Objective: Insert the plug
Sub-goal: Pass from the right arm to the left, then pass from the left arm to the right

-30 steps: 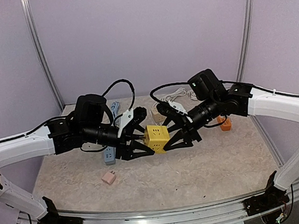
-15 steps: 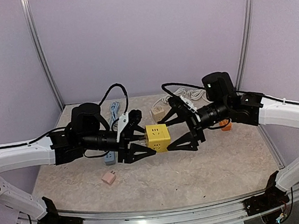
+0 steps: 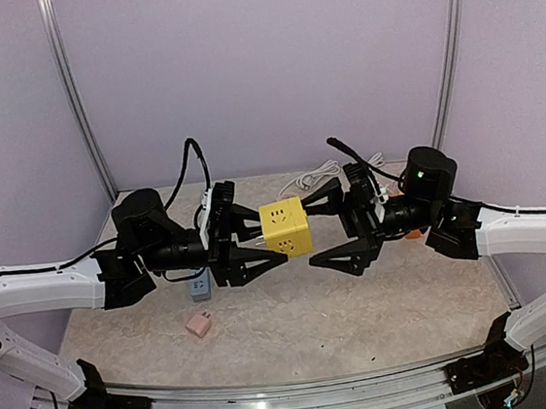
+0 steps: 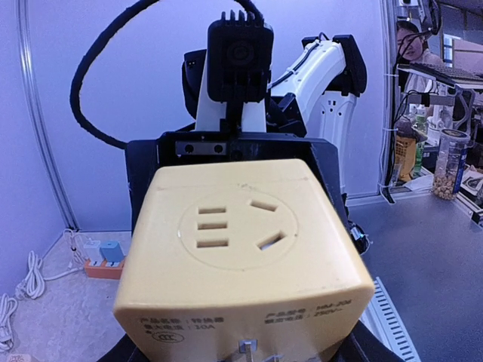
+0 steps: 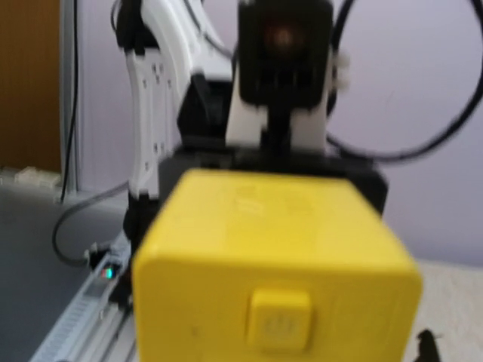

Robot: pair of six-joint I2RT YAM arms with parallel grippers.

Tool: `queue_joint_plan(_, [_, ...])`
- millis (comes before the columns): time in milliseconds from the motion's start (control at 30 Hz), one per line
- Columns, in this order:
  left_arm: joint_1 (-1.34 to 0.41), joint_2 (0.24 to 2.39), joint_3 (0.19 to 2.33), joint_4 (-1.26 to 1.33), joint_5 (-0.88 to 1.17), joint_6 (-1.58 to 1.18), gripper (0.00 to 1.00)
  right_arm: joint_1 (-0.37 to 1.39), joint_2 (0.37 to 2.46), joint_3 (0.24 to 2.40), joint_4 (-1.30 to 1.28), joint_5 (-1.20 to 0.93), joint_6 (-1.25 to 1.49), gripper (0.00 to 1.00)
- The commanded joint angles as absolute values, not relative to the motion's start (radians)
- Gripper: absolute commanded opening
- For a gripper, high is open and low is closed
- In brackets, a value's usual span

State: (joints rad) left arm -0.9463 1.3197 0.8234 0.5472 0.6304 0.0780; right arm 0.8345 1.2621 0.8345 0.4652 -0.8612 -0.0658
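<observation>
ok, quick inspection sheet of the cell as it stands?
surface: mottled beige table, no spills seen
job's things: yellow socket cube held off the table; plug not picked out
clutter: pink adapter, grey-blue power strip, orange block
grippers: left claw shut on the cube; right claw open beside it
cables: white cord at back; black wrist cable looped
surroundings: lilac walls; person at a desk beyond

pink adapter (image 3: 200, 324), blue strip (image 3: 200, 289)

Top: I look down from behind the bases (image 3: 101, 404), far off.
Left wrist: close, facing right arm (image 4: 321, 72).
Right wrist: close, facing left arm (image 5: 148, 98).
Shared: yellow socket cube (image 3: 285, 228).
</observation>
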Motion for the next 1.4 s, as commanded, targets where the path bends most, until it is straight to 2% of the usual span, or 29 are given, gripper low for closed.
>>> queue_joint_plan(0, [-0.96,1.341,0.822,0.645,0.657,0.051,0.0,0.821,1.266,0.806,0.709,-0.903,0.065,0.94])
queue_joint_plan(267, [-0.963,1.35,0.824,0.65,0.655,0.044,0.0,0.82,1.327,0.811,0.801,-0.922,0.147,0.87])
queue_joint_plan(667, [-0.963,1.353,0.825,0.645,0.624,0.05,0.0,0.821,1.362,0.817,0.808,-0.902,0.164,0.79])
queue_joint_plan(1367, [-0.963,1.364,0.831,0.632,0.621,0.053,0.0,0.841,1.418,0.849,0.858,-0.928,0.196,0.73])
